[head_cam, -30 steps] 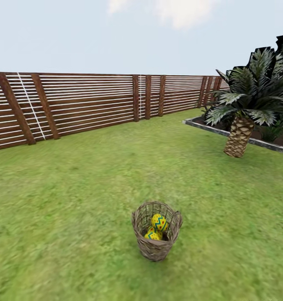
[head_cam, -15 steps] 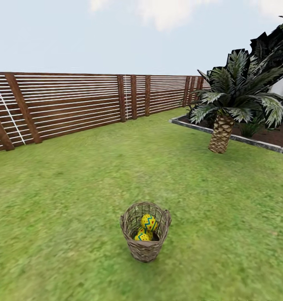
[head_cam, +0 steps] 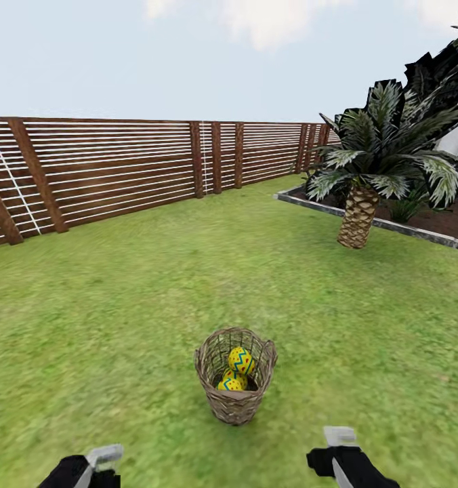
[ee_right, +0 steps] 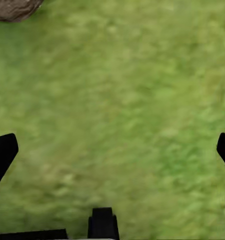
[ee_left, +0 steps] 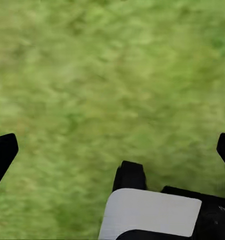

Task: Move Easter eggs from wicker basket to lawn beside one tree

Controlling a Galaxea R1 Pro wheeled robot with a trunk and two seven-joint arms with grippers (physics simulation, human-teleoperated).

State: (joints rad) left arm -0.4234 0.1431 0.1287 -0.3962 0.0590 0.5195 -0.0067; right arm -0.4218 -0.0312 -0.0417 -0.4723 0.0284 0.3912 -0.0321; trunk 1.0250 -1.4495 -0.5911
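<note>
The wicker basket [head_cam: 235, 393] stands upright on the lawn [head_cam: 120, 325], low in the middle of the head view. Three yellow Easter eggs show inside it, one on top [head_cam: 241, 360] and two below [head_cam: 230, 384], partly hidden. My left gripper [head_cam: 100, 459] is at the bottom left and my right gripper [head_cam: 339, 438] at the bottom right, both nearer than the basket and apart from it. In the wrist views each gripper [ee_left: 112, 152] [ee_right: 112, 152] is open over bare grass, and the basket's edge [ee_right: 12, 7] shows in the right one. The pale-trunked tree is out of view.
A brown slat fence [head_cam: 120, 169] bounds the garden at the back. A palm with a scaly trunk [head_cam: 357, 218] stands at the right, beside a stone-edged bed [head_cam: 391, 227]. Grass lies all around the basket.
The view swung right at first, then held still. Both grippers have come up into the bottom of the head view. Basket and eggs have not moved.
</note>
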